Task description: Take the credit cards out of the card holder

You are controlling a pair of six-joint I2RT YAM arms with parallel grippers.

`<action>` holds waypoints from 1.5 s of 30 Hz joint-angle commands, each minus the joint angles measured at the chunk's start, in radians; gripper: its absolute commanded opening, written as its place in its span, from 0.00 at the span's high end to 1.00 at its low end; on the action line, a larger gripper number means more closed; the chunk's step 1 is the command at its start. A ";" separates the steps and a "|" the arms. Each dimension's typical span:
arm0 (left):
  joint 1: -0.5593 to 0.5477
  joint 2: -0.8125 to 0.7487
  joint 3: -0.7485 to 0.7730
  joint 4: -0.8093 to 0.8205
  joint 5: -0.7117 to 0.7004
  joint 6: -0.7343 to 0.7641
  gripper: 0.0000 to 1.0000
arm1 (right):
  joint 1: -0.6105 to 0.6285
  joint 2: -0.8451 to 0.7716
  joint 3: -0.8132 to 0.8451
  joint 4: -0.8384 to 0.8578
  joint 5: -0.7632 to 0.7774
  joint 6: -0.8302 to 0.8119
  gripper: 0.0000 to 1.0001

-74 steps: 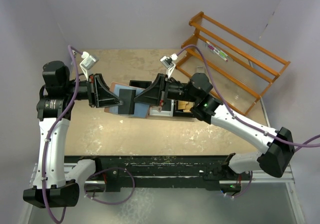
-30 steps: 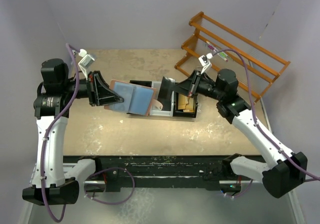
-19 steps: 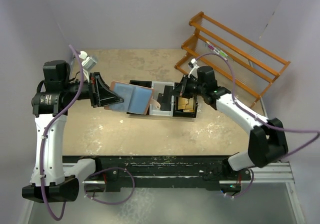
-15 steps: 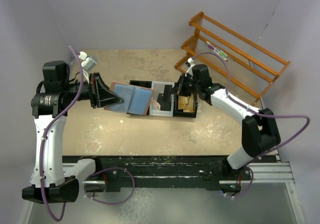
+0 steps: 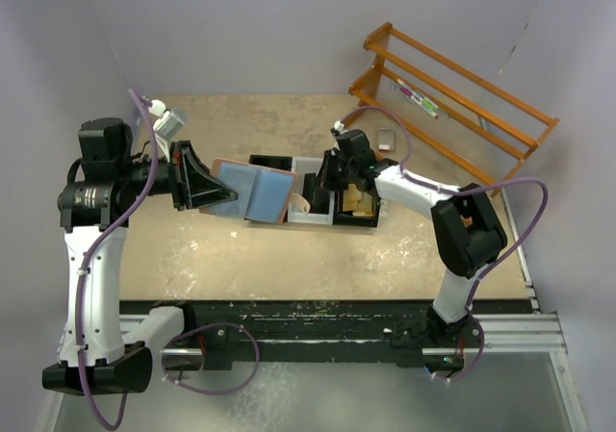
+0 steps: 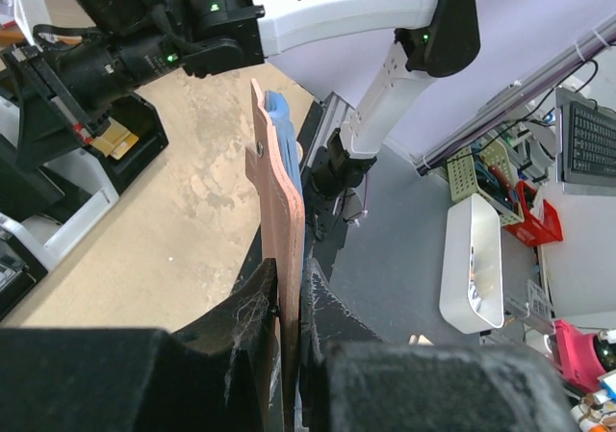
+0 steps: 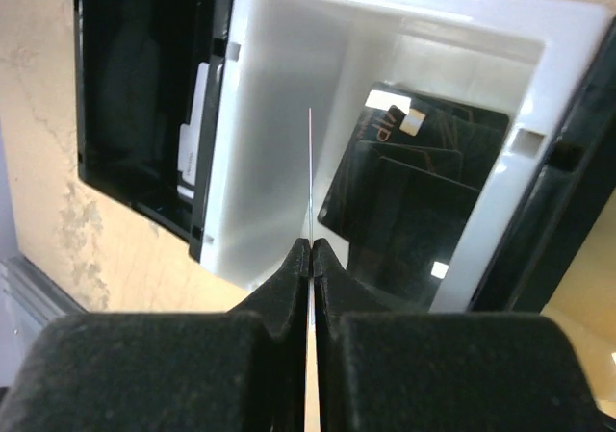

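The credit card (image 7: 310, 177) shows in the right wrist view only as a thin pale line, edge-on, so its face cannot be read. The right gripper (image 7: 310, 245) is closed on the card's lower end and holds it upright over the white tray (image 7: 279, 153). Flat cards (image 7: 414, 191) lie on the tray floor. They look dark here (maybe only shadow), and one has a bright patch like a chip. From above, the right gripper covers the held card and I cannot make it out.

The left wrist view sees the card holder (image 6: 281, 230) edge-on too: reddish-brown outside, a strip of light blue lining behind it, the pockets hidden. The left gripper (image 6: 287, 286) is clamped on its lower edge.

From above, the card holder hangs open over the table (image 5: 289, 259), its right part over the black tray (image 5: 272, 162). Tan surface lies open before and behind the trays. The wooden rack (image 5: 452, 95) stands at the right rear edge. The held card is just to the right of the card holder, apart from it.
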 commanded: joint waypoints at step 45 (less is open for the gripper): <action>-0.002 -0.050 -0.021 0.259 0.138 -0.222 0.99 | 0.260 -0.594 0.035 0.378 -0.401 0.104 0.07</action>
